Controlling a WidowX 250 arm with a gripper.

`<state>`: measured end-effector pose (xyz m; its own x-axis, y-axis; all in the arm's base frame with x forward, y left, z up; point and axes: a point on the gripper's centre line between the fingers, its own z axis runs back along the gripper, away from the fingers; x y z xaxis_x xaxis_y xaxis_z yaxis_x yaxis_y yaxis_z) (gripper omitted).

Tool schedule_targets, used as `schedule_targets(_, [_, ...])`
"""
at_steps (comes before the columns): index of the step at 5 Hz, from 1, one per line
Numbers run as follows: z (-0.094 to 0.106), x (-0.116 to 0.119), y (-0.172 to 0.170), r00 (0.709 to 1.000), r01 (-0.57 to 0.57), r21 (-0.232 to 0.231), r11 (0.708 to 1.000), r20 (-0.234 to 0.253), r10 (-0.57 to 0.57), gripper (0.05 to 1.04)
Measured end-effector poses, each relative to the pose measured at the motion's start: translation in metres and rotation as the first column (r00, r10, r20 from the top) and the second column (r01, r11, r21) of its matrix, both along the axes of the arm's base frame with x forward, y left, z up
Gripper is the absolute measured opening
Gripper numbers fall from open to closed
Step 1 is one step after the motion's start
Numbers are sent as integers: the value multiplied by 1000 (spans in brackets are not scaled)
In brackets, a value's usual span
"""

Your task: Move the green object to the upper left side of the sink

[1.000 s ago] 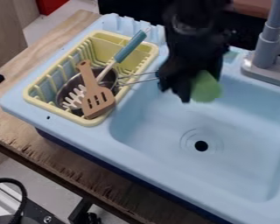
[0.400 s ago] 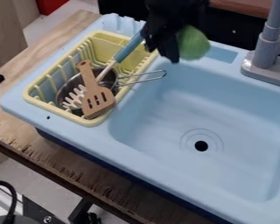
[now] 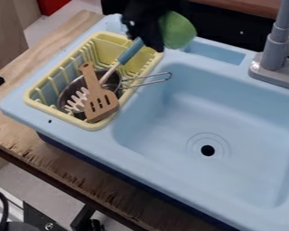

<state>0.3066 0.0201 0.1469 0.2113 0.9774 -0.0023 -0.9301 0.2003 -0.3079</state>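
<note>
Green object [image 3: 178,30], one, clamped in hand [image 3: 151,40]: I am shifting it toward ten o'clock, placing it between eleven and twelve from the drain [image 3: 207,150], seemingly nearing its destination.

You have a matt, smooth plastic sink [image 3: 132,153], a rough, splintered wood surface [image 3: 68,169] and a metal strainer [image 3: 114,77].

spatula [image 3: 99,101] on pan [image 3: 68,93] in rack [image 3: 35,101], left of basin [image 3: 162,131].
</note>
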Motion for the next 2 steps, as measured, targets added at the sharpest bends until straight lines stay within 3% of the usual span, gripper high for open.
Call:
schedule_targets(1, [-1, -7, 24, 1000, -11, 23, 1000, -25, 11, 659])
schedule_targets(2, [4, -11, 49, 1000, -20, 1, 1000, -9, 20, 659])
